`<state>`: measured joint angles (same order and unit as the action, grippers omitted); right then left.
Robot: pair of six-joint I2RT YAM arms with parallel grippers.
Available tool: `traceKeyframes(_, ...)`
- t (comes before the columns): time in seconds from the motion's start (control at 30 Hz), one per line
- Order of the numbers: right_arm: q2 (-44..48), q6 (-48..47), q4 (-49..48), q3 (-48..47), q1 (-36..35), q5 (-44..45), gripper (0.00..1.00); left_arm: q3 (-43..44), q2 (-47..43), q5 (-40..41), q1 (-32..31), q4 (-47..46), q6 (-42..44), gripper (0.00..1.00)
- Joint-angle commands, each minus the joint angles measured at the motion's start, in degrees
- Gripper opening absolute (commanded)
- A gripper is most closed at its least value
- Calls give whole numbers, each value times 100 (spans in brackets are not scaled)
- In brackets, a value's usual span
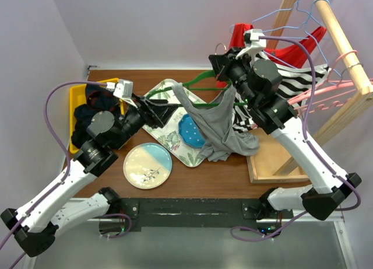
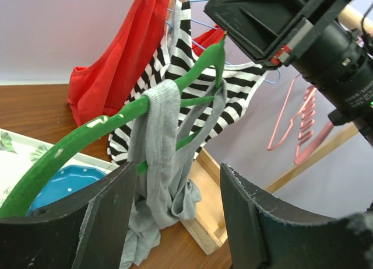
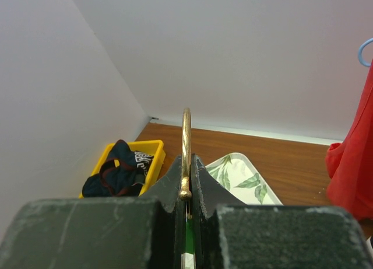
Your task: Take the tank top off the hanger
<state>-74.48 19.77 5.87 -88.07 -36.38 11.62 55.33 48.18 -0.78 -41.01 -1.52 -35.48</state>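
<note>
A: Where's the tank top (image 1: 218, 126)?

B: On the hanger (image 1: 192, 81), held up over the tray (image 1: 175, 142); thin grey knit, limp; one strap is looped over the green arm and the body sags in folds, with its hem bunched on the table (image 1: 221, 175).

A: What's the hanger like?

B: Green, smooth and curved, with chipped pale flecks along the arm; it has a brass-coloured wire hook (image 3: 186, 146).

A: And the right gripper (image 3: 186, 164)?

B: Clamped tight on the hook; black fingers (image 3: 204, 187) with rough, scuffed edges; the wire stands upright between them.

A: The left gripper (image 1: 160, 108)?

B: Jaws partly apart, gripping nothing; it sits at the hanger's left end; from its wrist view the green arm passes behind one finger; I can't tell whether it touches.

A: What's around them?

B: The tray has a leaf print; in it lies a blue dotted dish (image 1: 191, 132), partly under the cloth; a round cream-and-blue plate (image 1: 147, 166) with a sprig motif sits just beside the tray; a yellow bin (image 1: 77, 100) at the left wall holds dark clothes (image 1: 93, 105); a wooden rack (image 1: 338, 41) on the right carries a striped top (image 1: 294, 82), a red garment (image 1: 242, 35) and pink hangers (image 1: 326, 94).

A: Any writing?

B: There's a print on the dark cloth; too small to read.
</note>
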Motion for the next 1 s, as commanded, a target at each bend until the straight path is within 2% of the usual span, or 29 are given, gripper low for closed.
traceKeyframes(0.0, 293, 167, -543, 53, -53, 51, 0, -49, 138, 358, -21, -534, -117, 64)
traceKeyframes(0.13, 451, 325, -736, 334, -62, -28, 0, -119, 384, 508, -29, -831, 68, 65)
traceKeyframes(0.3, 539, 431, -771, 484, -88, -230, 0, -119, 726, 280, -47, -1359, 217, 65)
traceKeyframes(0.4, 627, 440, -806, 580, -89, -248, 0, 47, 946, 227, -64, -1369, 279, 61)
traceKeyframes(0.5, 706, 414, -807, 660, -88, -248, 0, 83, 1026, 236, -82, -1386, 349, 52)
traceKeyframes(0.57, 741, 370, -780, 669, -88, -239, 0, 66, 1018, 244, -91, -1430, 376, 41)
traceKeyframes(0.6, 759, 352, -754, 669, -88, -230, 0, 48, 991, 288, -91, -1430, 384, 30)
traceKeyframes(0.67, 785, 308, -719, 677, -88, -239, 0, 48, 974, 341, -91, -1378, 428, 15)
traceKeyframes(0.7, 829, 299, -710, 695, -88, -221, 0, 74, 956, 376, -91, -1334, 446, 0)
traceKeyframes(0.83, 1023, 98, -640, 853, -88, 103, 0, 145, 728, 789, -91, -798, 568, 0)
traceKeyframes(0.97, 1181, -175, -280, 810, -88, 104, 0, 232, 333, 1578, -65, -254, 797, 0)
